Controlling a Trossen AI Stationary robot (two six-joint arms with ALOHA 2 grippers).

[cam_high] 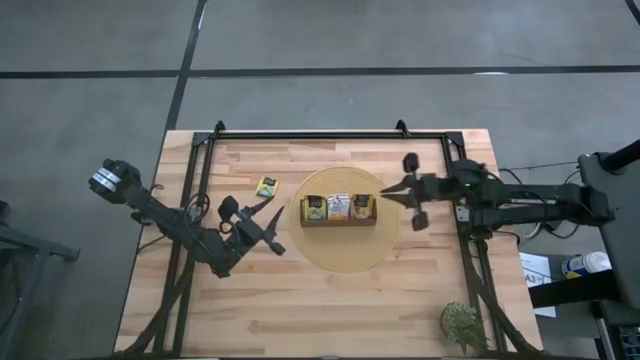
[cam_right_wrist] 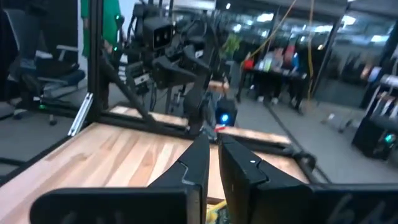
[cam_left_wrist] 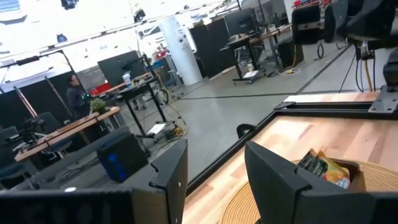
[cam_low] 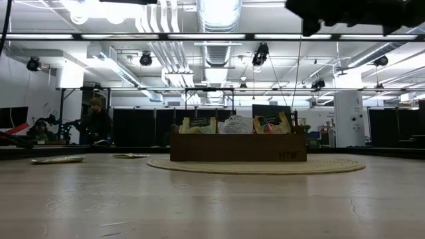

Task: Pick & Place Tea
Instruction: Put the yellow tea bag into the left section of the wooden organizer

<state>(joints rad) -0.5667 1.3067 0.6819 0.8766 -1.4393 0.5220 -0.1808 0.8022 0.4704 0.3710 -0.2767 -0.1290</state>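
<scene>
A brown wooden tray (cam_high: 338,220) sits on a round woven mat (cam_high: 340,255) at the table's middle. Tea packets stand upright in its three compartments: yellow-green (cam_high: 314,207), white with orange (cam_high: 339,206) and orange (cam_high: 362,206). They also show in the low view (cam_low: 232,125). One yellow-green tea packet (cam_high: 266,186) lies flat on the bare wood left of the mat. My left gripper (cam_high: 275,225) hovers open just left of the tray, with nothing between its fingers (cam_left_wrist: 168,177). My right gripper (cam_high: 385,193) is shut and empty, raised off the table beside the tray's right end (cam_right_wrist: 211,168).
Black frame rails (cam_high: 310,133) run along the table's far edge and down both sides. A green plant-like object (cam_high: 460,322) sits at the near right corner. In the low view, flat items (cam_low: 58,159) lie on the wood left of the mat. Bare wood lies near the front edge.
</scene>
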